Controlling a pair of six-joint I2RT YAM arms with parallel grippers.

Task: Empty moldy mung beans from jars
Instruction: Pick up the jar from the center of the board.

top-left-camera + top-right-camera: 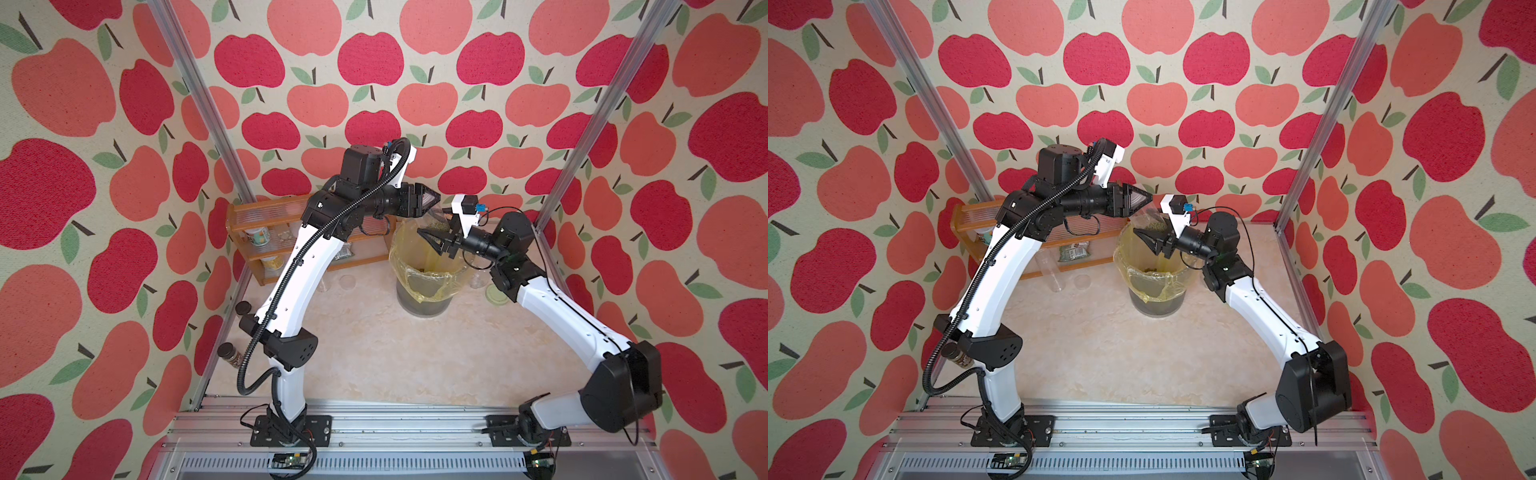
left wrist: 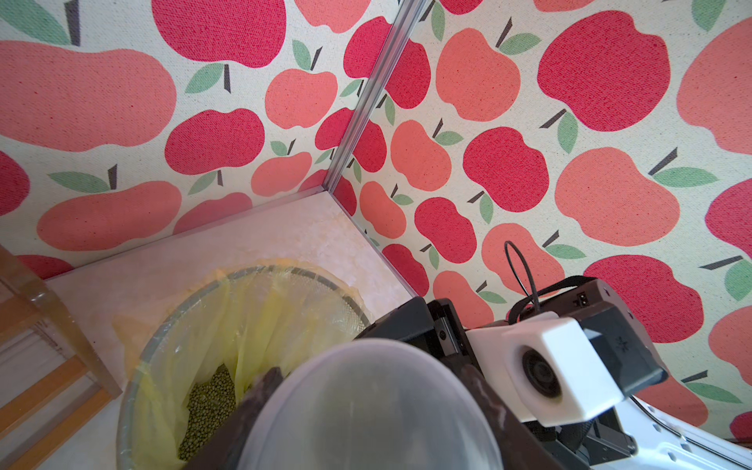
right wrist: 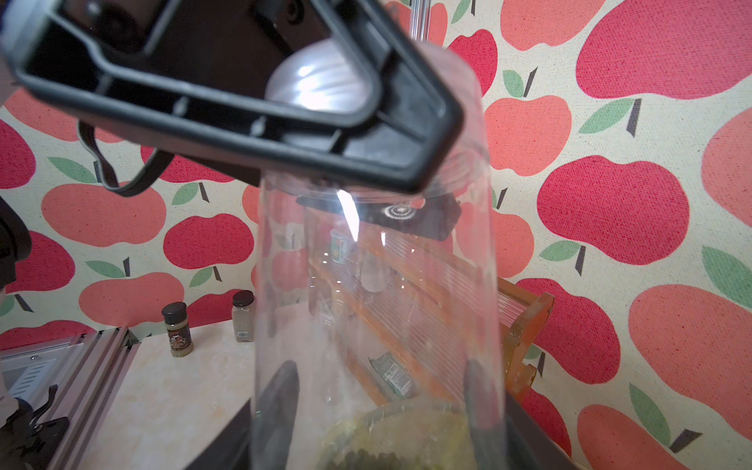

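In both top views the left claw (image 1: 432,199) clamps a clear jar (image 1: 440,216) above the bin (image 1: 419,303). Mung beans (image 1: 438,227) sit inside it, just beside the right claw (image 1: 430,243).
Left wrist: more beans lie in the bin below the claw.
Right wrist: the right claw's fingers (image 3: 280,403) clamp the jar.

apple-print walls (image 1: 374,62) — red and coral on cream — fill the upper frame, aluminium posts (image 1: 200,95) slanting at the corners. a pale marbled tabletop (image 1: 395,357) lies lower centre, a wooden rack (image 1: 266,201) centre left.

A robot test booth dressed as a kitchen: apple-print cloth walls (image 1: 374,62) on aluminium posts (image 1: 203,95), two arms (image 1: 299,270) bolted to a rail (image 1: 395,419), marble-look tabletop (image 1: 395,353), wooden spice rack (image 1: 266,202).
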